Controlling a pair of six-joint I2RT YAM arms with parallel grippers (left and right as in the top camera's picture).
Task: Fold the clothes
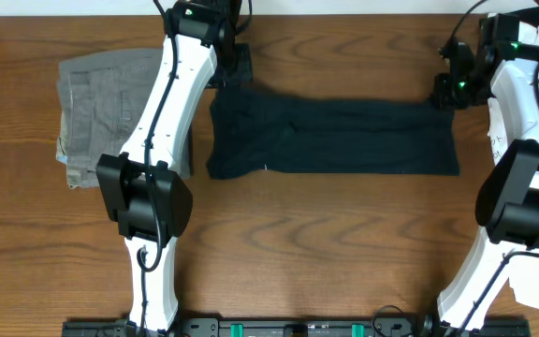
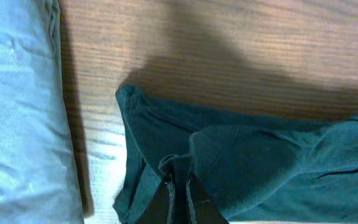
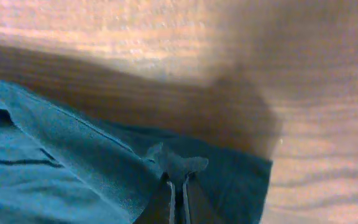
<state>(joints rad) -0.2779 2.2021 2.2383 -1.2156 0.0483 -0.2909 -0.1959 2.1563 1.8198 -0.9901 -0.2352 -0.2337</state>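
The dark garment [image 1: 330,136] is held up by its far edge over the middle of the wooden table [image 1: 326,243]. The left gripper [image 2: 180,190] is clenched on its far left corner, and the right gripper [image 3: 178,186] on its far right corner. A folded grey garment [image 1: 96,108] lies just beside it on the left.

The left arm [image 1: 169,89] and right arm [image 1: 522,192] have smooth white shells, with bulky black housings at the joints. A thin black cable [image 1: 157,103] runs along each white link. Small green lights [image 1: 188,13] glow near the wrists. In the wrist views the jaws are slim, dark and flat-sided.
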